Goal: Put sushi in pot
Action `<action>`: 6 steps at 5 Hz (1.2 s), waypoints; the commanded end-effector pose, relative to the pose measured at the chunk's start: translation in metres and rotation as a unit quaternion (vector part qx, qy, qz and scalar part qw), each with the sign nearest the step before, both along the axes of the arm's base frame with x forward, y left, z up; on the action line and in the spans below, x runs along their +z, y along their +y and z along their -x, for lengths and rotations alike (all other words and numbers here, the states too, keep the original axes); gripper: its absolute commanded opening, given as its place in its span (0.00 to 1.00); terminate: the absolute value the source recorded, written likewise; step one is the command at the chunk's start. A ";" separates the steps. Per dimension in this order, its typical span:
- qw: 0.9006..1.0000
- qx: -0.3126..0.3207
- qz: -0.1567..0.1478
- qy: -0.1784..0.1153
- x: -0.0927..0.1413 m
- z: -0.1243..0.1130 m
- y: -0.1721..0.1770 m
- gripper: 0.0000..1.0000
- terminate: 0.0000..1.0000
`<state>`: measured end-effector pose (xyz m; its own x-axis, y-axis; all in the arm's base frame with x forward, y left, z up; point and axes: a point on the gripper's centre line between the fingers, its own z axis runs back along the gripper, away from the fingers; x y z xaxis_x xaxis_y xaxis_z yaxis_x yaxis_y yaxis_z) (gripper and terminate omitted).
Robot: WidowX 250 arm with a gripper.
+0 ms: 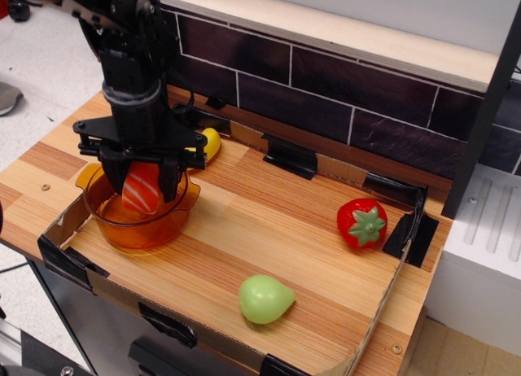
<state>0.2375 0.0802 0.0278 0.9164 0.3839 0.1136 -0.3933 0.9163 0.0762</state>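
Note:
The sushi [143, 189], orange-red with white diagonal stripes, is held between the fingers of my gripper [142, 183]. The gripper is shut on it and reaches down into the mouth of the amber translucent pot [137, 217], which stands at the left front of the wooden board. The sushi hangs inside the pot's rim; whether it touches the bottom cannot be told.
A yellow banana-like toy [211, 141] lies just behind the pot, partly hidden by the gripper. A red strawberry [362, 222] sits at the right, a green pear-like toy [264, 299] at the front. A low cardboard rim [383, 307] and a dark tiled wall [326, 87] bound the board.

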 end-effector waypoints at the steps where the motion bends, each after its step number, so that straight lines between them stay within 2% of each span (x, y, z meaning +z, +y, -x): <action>1: 1.000 -0.019 -0.020 0.006 -0.007 0.007 0.000 0.00 0.00; 2: 1.000 -0.017 -0.021 0.007 -0.007 0.008 0.000 1.00 0.00; 3: 1.000 -0.023 -0.016 0.004 -0.003 0.009 0.000 1.00 0.00; 4: 1.000 -0.024 -0.004 -0.013 0.014 0.010 -0.001 1.00 0.00; 5: 0.998 -0.023 0.020 -0.052 0.047 0.013 -0.001 1.00 0.00; 6: 0.995 0.006 0.048 -0.090 0.087 0.012 -0.002 1.00 0.00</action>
<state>0.2265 0.0720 0.1014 0.8920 0.4117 0.1865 -0.4031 0.9113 -0.0833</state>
